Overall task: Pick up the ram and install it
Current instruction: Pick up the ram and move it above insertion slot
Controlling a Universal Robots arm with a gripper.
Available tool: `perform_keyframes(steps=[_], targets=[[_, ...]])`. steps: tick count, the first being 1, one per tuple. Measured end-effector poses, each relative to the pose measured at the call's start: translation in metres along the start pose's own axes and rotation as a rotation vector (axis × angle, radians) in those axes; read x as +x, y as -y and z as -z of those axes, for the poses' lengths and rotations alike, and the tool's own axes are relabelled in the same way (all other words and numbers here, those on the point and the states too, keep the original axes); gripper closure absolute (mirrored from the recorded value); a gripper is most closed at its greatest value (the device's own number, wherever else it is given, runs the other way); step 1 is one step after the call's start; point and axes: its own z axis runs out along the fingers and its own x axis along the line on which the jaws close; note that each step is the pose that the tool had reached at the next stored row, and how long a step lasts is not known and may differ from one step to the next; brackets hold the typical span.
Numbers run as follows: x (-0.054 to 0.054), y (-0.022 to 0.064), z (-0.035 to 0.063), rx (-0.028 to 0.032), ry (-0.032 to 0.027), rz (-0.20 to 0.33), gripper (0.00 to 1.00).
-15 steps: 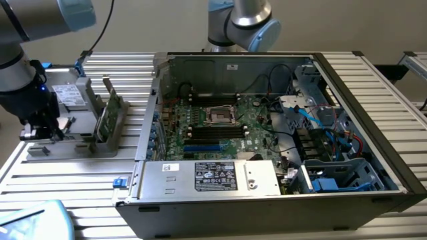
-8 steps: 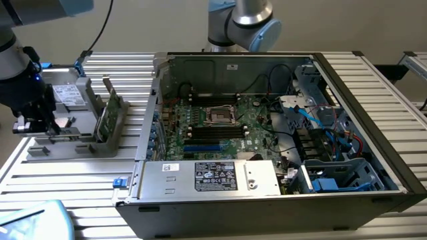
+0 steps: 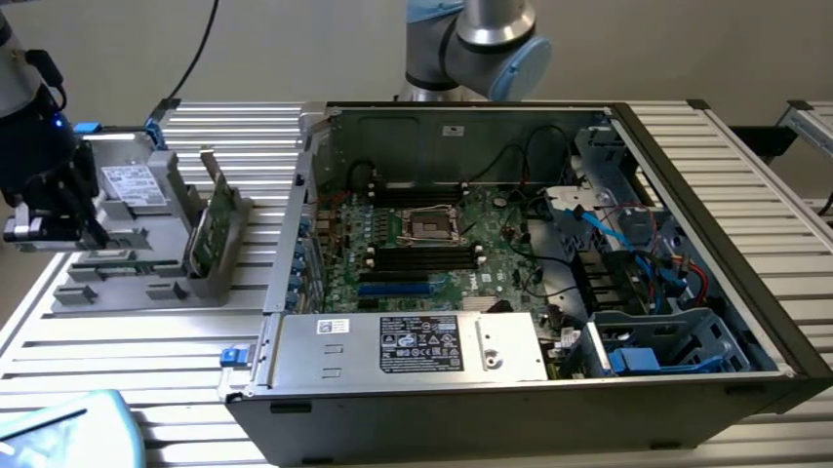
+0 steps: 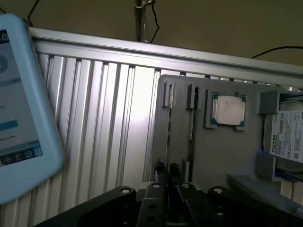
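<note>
- The exterior view was taken from high up, on the side of the open computer case (image 3: 495,419) opposite the arm's base (image 3: 469,39). It was angled down across the slatted table (image 3: 131,351), far enough off for the whole case to be framed.
- The wrist view was taken close above the grey parts tray (image 4: 218,156) and directed past the gripper (image 4: 167,171) towards the processor chip (image 4: 228,109) and hard drive (image 4: 286,137).
- The tray, table slats, hard drive and blue-edged tablet (image 4: 28,142) were shared by both views. The tray was seen at the exterior view's left.
</note>
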Motion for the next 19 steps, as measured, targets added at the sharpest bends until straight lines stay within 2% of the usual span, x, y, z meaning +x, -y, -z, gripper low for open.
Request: perform_keyframes(steps=[4, 13, 19], targets=[[0.003, 0.0058, 0.0126, -0.0083, 0.0042, 0.000, 0.86], [0.009, 0.0244, 0.0324, -0.0168, 0.0235, 0.001, 0.86], [0.015, 0.0385, 0.0464, -0.0225, 0.0287, 0.001, 0.86]])
